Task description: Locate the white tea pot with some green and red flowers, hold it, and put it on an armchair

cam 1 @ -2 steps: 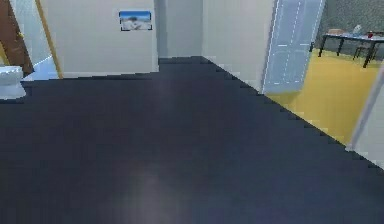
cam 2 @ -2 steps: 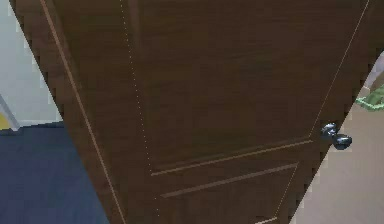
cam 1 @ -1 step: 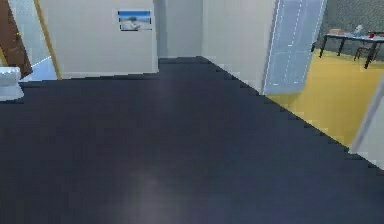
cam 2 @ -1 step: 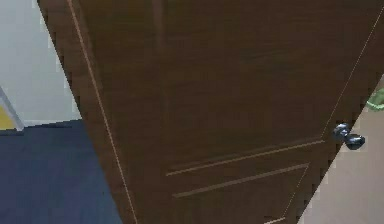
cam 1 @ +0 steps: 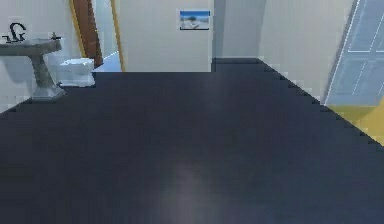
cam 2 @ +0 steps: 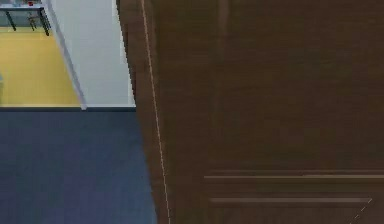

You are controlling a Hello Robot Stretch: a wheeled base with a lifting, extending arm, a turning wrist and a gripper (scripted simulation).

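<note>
The forward view looks across a dark blue floor (cam 1: 190, 140) toward a pale far wall. A grey pedestal sink (cam 1: 32, 58) with a dark tap stands at the forward view's left, and a white toilet (cam 1: 76, 70) sits just beyond it. In the arm side view a dark brown wooden door (cam 2: 270, 110) stands close by, from the middle to the right edge.
A small blue picture (cam 1: 194, 19) hangs on the far wall. A brown door (cam 1: 88, 30) stands ajar at the back left, a white panelled door (cam 1: 362, 55) at the right. A yellow floor (cam 2: 35, 65) lies through an opening beside a pale wall (cam 2: 95, 50).
</note>
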